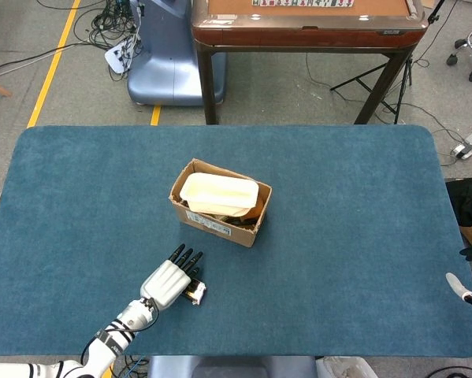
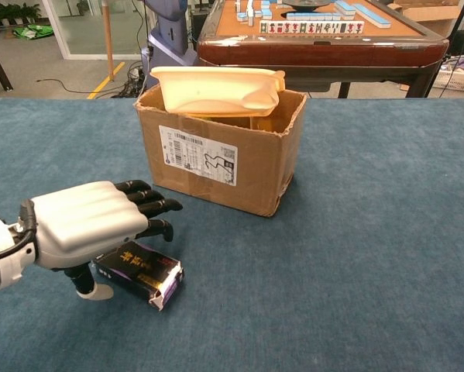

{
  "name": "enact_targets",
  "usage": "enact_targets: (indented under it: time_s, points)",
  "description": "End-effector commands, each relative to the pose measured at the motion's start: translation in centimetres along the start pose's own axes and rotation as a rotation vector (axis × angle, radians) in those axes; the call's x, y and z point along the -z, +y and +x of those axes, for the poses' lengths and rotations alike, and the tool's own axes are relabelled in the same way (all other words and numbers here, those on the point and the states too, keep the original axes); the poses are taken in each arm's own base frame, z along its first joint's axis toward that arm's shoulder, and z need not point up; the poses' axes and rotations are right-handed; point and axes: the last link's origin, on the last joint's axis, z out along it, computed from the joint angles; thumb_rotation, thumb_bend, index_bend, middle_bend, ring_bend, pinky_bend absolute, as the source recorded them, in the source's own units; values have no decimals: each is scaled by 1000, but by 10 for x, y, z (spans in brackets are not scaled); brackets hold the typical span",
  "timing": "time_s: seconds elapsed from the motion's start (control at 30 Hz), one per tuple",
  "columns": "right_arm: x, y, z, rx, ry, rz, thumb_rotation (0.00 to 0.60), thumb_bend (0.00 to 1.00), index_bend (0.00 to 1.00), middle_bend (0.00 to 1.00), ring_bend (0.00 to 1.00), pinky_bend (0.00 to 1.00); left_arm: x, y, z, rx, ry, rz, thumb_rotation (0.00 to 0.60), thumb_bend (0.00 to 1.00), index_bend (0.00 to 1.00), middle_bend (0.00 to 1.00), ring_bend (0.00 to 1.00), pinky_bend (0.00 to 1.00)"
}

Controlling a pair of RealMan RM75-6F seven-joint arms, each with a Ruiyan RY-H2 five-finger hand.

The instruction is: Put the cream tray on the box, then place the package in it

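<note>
Lower left, the left robot hand hovers unclenched over the package; it should straddle the long sides squarely.

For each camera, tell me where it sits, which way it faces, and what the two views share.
Head view: high above the near table edge, looking steeply down on the blue table; the left robot hand and forearm show, and a sliver of the right robot hand.
Chest view: above the table, looking down at a slant, facing forward across the table; only the left robot hand shows.
Shared: box, cream tray, package, left robot hand.
</note>
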Motion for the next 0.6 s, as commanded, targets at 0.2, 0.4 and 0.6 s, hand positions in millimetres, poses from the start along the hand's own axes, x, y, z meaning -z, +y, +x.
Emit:
enact_targets:
  time_s: [0.2, 0.4, 0.6]
  points:
    - [0, 0, 0, -3, 0, 1, 600, 164, 465, 524, 446, 360, -3, 3, -6, -6, -15, 11, 600, 142, 309, 0, 0, 11]
    - [0, 0, 0, -3, -4, 2, 600, 164, 465, 524, 446, 360, -4, 4, -8, 19, -5, 21, 600, 306, 438, 0, 0, 12]
    - [-1, 0, -2, -2, -11, 3, 600, 164, 465, 524, 446, 360, -1, 0, -9, 65, 19, 39, 600, 353, 517, 0, 0, 12]
